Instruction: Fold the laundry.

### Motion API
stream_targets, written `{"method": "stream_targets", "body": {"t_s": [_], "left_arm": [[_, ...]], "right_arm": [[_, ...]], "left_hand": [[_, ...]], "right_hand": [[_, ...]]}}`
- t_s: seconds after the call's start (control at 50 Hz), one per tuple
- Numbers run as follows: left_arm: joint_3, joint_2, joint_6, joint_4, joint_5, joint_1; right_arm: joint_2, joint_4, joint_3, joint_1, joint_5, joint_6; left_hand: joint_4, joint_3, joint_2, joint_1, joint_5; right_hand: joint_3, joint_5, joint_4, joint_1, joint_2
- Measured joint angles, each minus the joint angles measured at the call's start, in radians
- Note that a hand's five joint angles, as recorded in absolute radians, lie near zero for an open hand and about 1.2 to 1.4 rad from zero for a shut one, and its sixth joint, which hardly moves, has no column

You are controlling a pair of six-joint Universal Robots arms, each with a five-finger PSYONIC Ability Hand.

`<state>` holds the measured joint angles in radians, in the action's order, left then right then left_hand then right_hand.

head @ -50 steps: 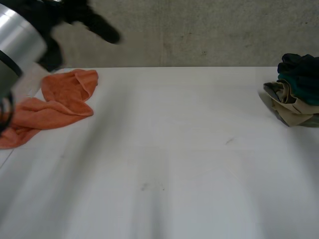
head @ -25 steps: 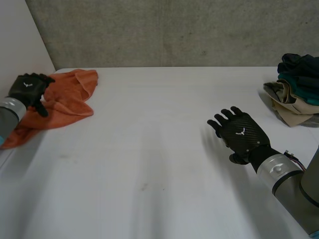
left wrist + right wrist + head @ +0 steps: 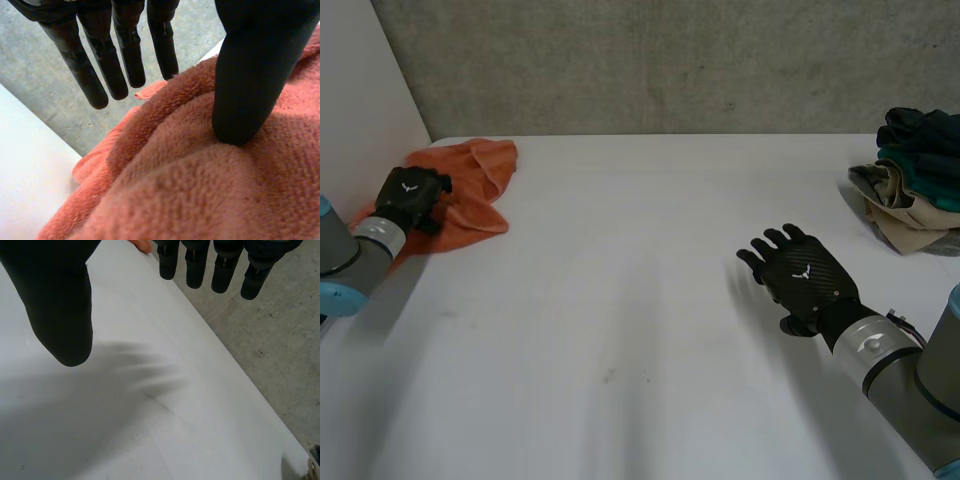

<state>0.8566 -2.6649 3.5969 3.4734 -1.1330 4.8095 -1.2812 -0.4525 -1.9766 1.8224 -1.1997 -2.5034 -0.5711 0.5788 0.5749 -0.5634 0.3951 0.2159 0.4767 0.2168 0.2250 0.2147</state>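
Over at ten o'clock the left hand (image 3: 410, 193) sits on the crumpled orange terry towel (image 3: 470, 190), fingers partly curled, thumb pressing into the cloth, while at four o'clock the right hand (image 3: 802, 280) hangs spread open above the white desk (image 3: 640, 300), and a heap of dark green and beige clothes (image 3: 915, 185) lies at two o'clock.

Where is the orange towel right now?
In the head view, the orange towel lies crumpled at the white table's far left corner, with the left hand on it, far across from the pile of clothes at the right edge.
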Motion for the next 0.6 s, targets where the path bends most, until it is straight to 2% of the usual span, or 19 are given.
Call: {"method": "stream_targets", "body": {"t_s": [0.18,0.24,0.26,0.28,0.3,0.42,0.58,0.6], "left_arm": [[0.007,0.004,0.005,-0.002,-0.002,-0.013],[0.005,0.001,0.006,-0.002,0.000,-0.014],[0.004,0.000,0.006,-0.002,0.000,-0.015],[0.004,-0.001,0.006,-0.002,0.000,-0.015],[0.004,-0.001,0.006,-0.002,-0.001,-0.017],[0.014,0.014,0.006,0.005,-0.010,-0.037],[0.136,0.219,-0.021,0.020,-0.043,-0.111],[0.211,0.333,-0.045,0.029,-0.050,-0.159]], "right_arm": [[-0.001,0.000,-0.003,0.001,0.001,-0.001],[-0.001,0.000,-0.003,0.002,0.001,-0.001],[-0.001,0.000,-0.003,0.003,0.001,-0.001],[-0.001,0.000,-0.003,0.003,0.001,-0.001],[-0.001,0.000,-0.003,0.003,0.001,-0.001],[-0.001,0.000,-0.002,0.003,0.000,-0.001],[-0.004,-0.008,-0.003,0.000,-0.004,-0.011],[-0.008,-0.013,-0.001,-0.005,-0.009,-0.027]], "left_hand": [[-0.004,0.003,0.004,-0.015,0.004],[-0.209,0.199,0.219,-0.251,0.204],[-0.411,0.400,0.408,-0.465,0.399],[-0.426,0.415,0.438,-0.480,0.414],[-0.555,0.546,0.558,-0.580,0.533],[-0.625,0.594,0.612,-0.582,0.562],[-0.626,0.605,0.617,-0.582,0.562],[-0.626,0.605,0.617,-0.582,0.562]], "right_hand": [[0.000,0.000,0.000,0.000,0.000],[0.000,0.000,0.000,0.000,0.000],[0.000,0.000,0.000,0.000,0.000],[0.000,0.000,0.000,0.000,0.000],[0.000,0.000,0.000,0.000,0.000],[0.000,0.000,0.000,0.000,0.000],[0.000,0.000,0.000,0.000,0.000],[0.000,0.000,0.000,0.000,0.000]]}}
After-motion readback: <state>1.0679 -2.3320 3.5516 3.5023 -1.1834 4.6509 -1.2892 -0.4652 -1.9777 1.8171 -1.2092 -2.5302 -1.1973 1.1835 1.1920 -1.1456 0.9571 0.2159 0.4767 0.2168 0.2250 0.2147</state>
